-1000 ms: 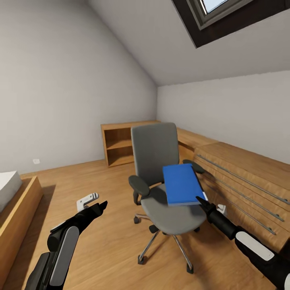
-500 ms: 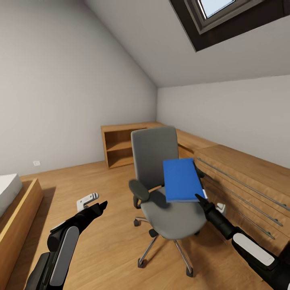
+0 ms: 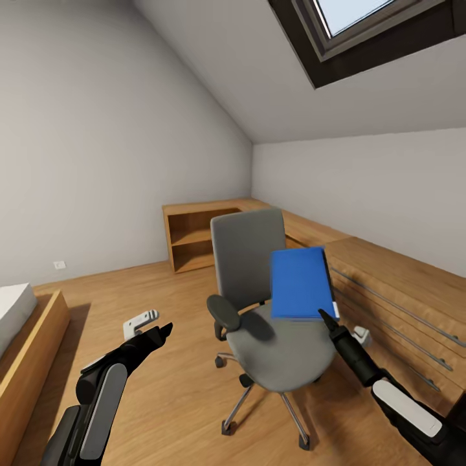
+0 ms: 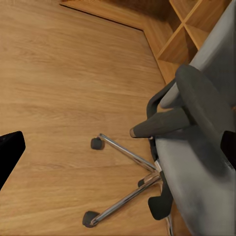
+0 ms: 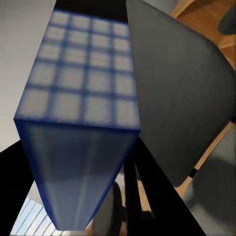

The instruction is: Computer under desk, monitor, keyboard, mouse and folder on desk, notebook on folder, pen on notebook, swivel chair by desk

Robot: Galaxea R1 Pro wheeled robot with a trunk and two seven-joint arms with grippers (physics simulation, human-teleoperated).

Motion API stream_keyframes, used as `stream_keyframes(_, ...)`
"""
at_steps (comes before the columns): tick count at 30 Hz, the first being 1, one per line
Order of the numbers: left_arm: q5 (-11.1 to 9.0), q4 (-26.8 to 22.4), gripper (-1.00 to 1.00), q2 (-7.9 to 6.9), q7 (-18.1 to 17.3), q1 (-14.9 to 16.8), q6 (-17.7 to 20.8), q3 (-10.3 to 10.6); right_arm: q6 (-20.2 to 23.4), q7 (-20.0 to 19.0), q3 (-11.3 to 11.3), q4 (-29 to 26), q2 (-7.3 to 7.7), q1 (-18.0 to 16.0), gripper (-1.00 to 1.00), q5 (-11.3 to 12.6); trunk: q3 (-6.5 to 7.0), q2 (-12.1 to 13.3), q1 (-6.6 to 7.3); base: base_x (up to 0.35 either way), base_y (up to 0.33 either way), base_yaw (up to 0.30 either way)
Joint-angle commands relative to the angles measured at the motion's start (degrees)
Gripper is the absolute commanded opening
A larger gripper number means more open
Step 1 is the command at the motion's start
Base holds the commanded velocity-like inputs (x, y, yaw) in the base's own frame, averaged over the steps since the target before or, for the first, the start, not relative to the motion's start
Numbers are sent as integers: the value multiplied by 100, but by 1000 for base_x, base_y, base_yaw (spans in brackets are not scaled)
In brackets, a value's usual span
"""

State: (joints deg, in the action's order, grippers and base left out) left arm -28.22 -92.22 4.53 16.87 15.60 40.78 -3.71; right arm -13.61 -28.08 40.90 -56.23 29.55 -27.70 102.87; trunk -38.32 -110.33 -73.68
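Above swivel chair (image 3: 272,323), right tool (image 3: 321,315) apparently grasping blue folder (image 3: 301,282), wooden drawers (image 3: 395,285) beside, left tool (image 3: 162,330) released.

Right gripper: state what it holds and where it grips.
The right gripper holds the blue folder by its lower corner, above the chair seat.

Swivel chair (image 3: 262,304) mid-floor, folder (image 3: 301,283) above its seat, shelf unit (image 3: 194,236) behind, bed (image 3: 19,323) far left.
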Motion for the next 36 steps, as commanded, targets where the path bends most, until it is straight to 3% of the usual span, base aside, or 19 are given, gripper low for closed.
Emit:
stream_keyframes(1,-61,-7,100,4,44,4,24,-6,-137,7,37,6,7,-9,-100,44,12,38,23,0,0,0)
stream_keyframes(5,-61,3,100,4,55,4,20,3,-220,156,-28,13,2,-8,-100,34,84,199,111,0,0,0)
stream_keyframes(7,-61,7,100,4,58,4,19,7,-218,340,-172,11,2,-8,-100,33,120,279,155,0,0,0)
stream_keyframes(9,-61,9,100,4,60,4,18,9,-163,629,-572,-25,24,-8,-100,33,156,359,199,0,0,0)
stream_keyframes(12,-47,10,100,4,82,4,11,11,412,1212,-1607,-75,54,-35,-100,24,210,479,265,0,0,0)
stream_keyframes(16,-37,11,100,4,87,4,10,11,995,1970,-2055,-262,59,-164,-100,-34,281,640,353,0,0,0)
stream_keyframes(19,-39,12,100,8,88,4,9,16,1152,2448,-2165,-616,56,-224,-100,-51,335,760,419,0,0,0)
stream_keyframes(20,-40,17,100,10,88,4,9,32,1186,2814,-2193,-858,53,-241,-100,-56,353,800,440,0,0,0)
stream_keyframes(22,-39,44,100,7,88,4,5,96,1222,4063,-2227,-1454,46,-254,-100,-62,389,880,484,0,0,0)
stream_keyframes(23,-38,50,100,7,88,4,4,110,1227,4444,-2232,-1624,46,-256,-100,-62,407,921,506,0,0,0)
stream_keyframes(25,-36,63,100,5,88,4,2,145,1234,5874,-2239,-2272,44,-261,-100,-104,443,1001,550,0,0,0)
stream_keyframes(27,-35,71,100,6,88,4,1,157,1236,6527,-2237,-2608,47,-262,-100,-270,479,1081,594,0,0,0)
stream_keyframes(30,-35,82,100,11,88,4,1,171,1254,6989,-2229,-2836,51,-259,-100,-618,533,1201,660,0,0,0)
stream_keyframes(36,-38,117,100,13,88,4,1,253,1284,7197,-2226,-2949,58,-248,-100,-793,640,1442,792,0,0,0)
